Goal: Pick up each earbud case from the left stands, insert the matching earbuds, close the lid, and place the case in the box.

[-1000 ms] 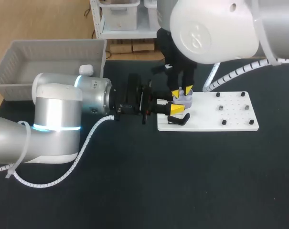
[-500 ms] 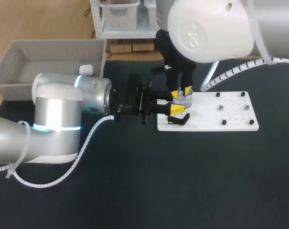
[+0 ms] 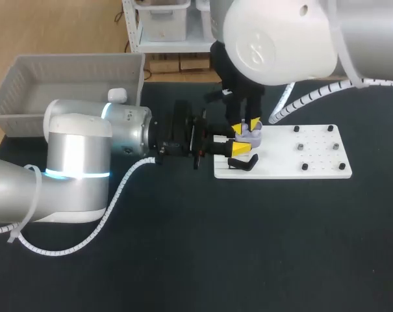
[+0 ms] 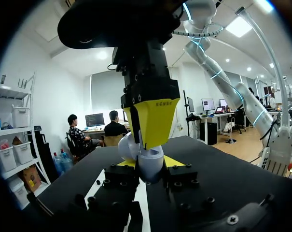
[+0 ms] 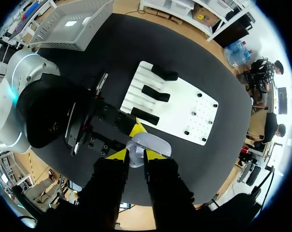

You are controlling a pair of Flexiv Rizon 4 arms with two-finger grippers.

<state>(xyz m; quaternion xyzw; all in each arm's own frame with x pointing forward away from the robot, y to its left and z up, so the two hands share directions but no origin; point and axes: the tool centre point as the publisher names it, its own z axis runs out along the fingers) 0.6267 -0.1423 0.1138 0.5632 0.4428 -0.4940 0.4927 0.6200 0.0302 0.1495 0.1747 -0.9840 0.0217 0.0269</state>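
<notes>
At the far left of the dark desk point(image 3: 248, 247), a grey box point(image 3: 14, 120) is set, and a small white case point(image 3: 117, 95) is seen lying at its near right corner. The left arm point(image 3: 79, 156) is stretched from the left edge across the desk towards the middle. Its left gripper point(image 3: 238, 146) is brought to the left end of a white board point(image 3: 313, 162). In the left wrist view, its two yellow tips are pressed against the lower sides of the lavender earbud case point(image 3: 251, 135), so the case is clasped between them.

The case is thus held just above the left end of the board, with a black stand point(image 3: 243, 164) lying on the board just beside it. From above, the right gripper point(image 3: 247, 125) is lowered onto the same case. Its fingers are drawn close together, and an earbud is pinched between the yellow tips, as shown in the right wrist view. A pale oval surface of the case is seen just ahead of those tips. Whether another earbud is seated inside cannot be told.

Further right, the rest of the board is dotted with small dark pegs point(image 3: 301, 147), set well apart from the two grippers. Two more black stands are seen at the board's left end in the right wrist view.
</notes>
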